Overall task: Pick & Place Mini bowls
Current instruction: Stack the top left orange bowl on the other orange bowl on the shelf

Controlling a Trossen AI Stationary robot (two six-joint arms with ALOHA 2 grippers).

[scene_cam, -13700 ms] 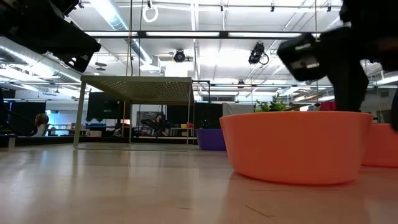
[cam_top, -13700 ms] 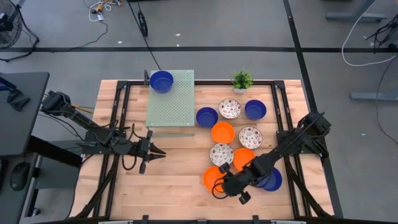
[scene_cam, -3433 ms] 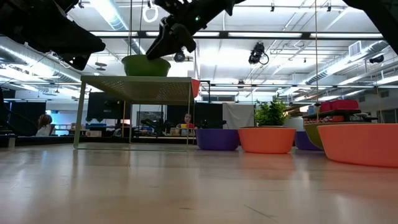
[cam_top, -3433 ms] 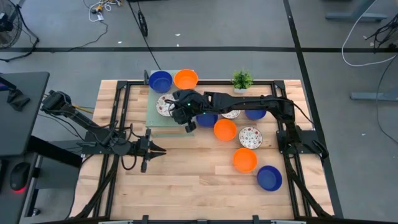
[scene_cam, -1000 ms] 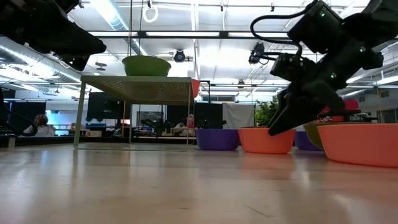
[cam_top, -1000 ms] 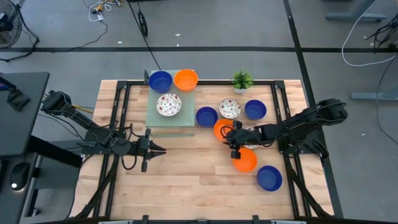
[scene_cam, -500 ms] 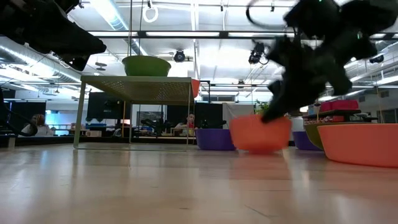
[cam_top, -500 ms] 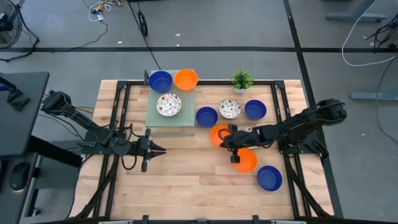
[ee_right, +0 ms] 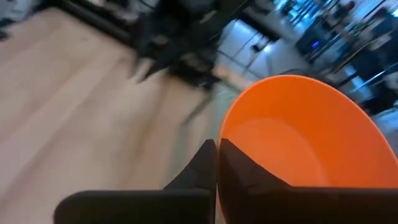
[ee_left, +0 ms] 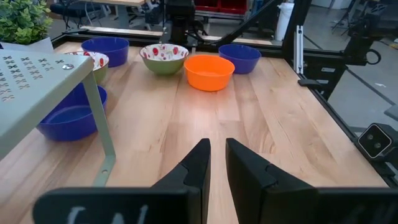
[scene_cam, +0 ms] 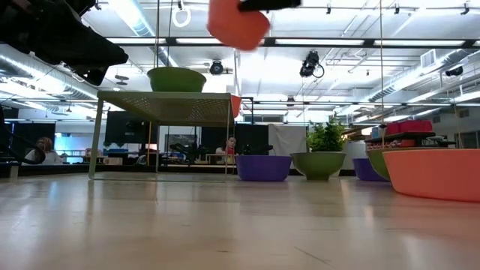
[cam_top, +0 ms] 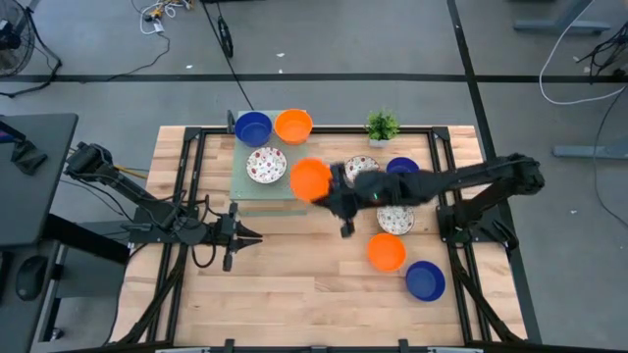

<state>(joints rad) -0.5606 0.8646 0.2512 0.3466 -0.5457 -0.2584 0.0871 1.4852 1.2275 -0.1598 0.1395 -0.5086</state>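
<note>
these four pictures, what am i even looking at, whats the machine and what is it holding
It is a robot with two dark arms at a wooden table, filmed at one moment by four cameras: one overhead, one at table height, one on each wrist. The right gripper carries an orange bowl in the air near a pale green perforated rack. The rack already holds a blue bowl, another orange one and a floral bowl. More bowls and a small potted plant sit on the table. The left gripper waits empty, fingers nearly together.
</note>
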